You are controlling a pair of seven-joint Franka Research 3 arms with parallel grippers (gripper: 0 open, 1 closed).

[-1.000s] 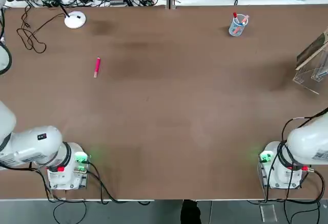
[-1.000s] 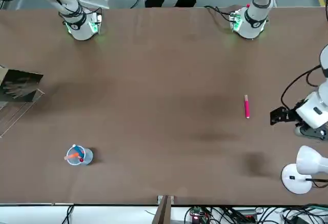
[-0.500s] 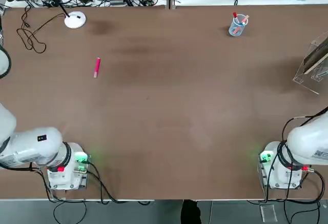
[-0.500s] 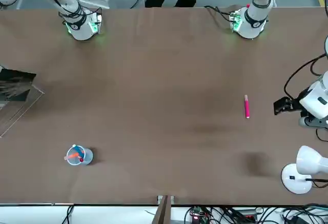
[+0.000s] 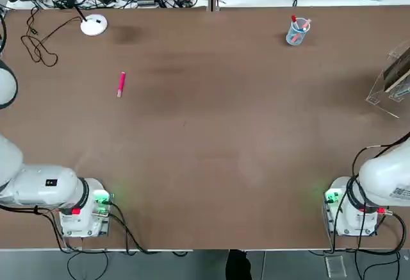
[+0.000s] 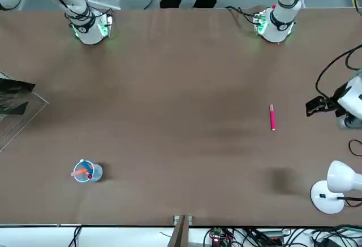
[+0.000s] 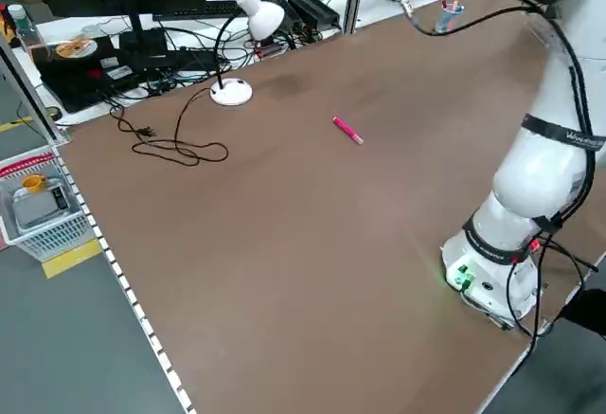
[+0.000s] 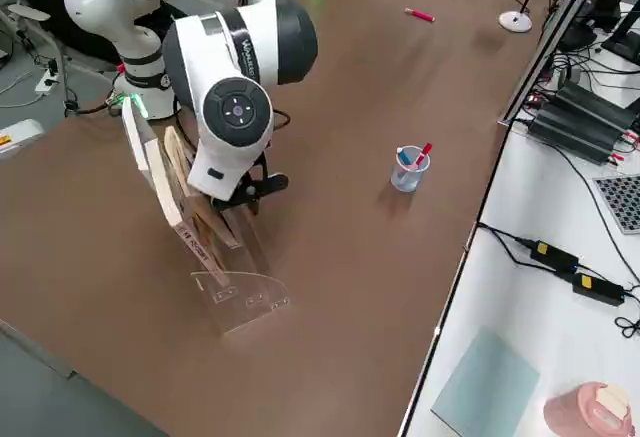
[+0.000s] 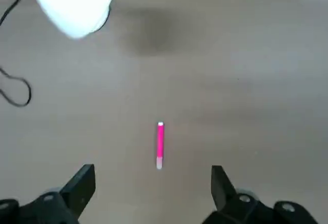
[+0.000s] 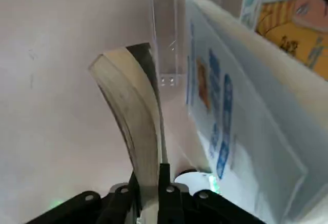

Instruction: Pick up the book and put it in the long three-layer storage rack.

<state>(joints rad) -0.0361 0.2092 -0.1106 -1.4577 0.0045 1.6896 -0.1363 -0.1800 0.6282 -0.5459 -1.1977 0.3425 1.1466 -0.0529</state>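
The book (image 10: 134, 112) shows edge-on in the right wrist view, pale pages bowed under a dark cover. My right gripper (image 10: 151, 177) is shut on its lower edge. It stands tilted in the clear acrylic rack (image 8: 240, 295) at the table's right edge, next to a blue-and-white illustrated booklet (image 10: 230, 106). From overhead, the book (image 5: 399, 70) leans inside the rack (image 5: 383, 94); across the table its grey cover (image 6: 14, 95) rises over the rack (image 6: 25, 117). My left gripper (image 9: 151, 182) hangs open above a pink pen (image 9: 160, 144), by the table's left edge (image 6: 318, 105).
The pink pen (image 5: 121, 83) lies on the left half of the table. A white desk lamp (image 5: 93, 25) and a looped black cable (image 5: 38, 48) are at the far left. A clear cup of pens (image 5: 297, 31) stands at the far right.
The book has shifted further toward the table's right edge and settled lower into the rack. My left gripper has drawn back toward the table's left edge.
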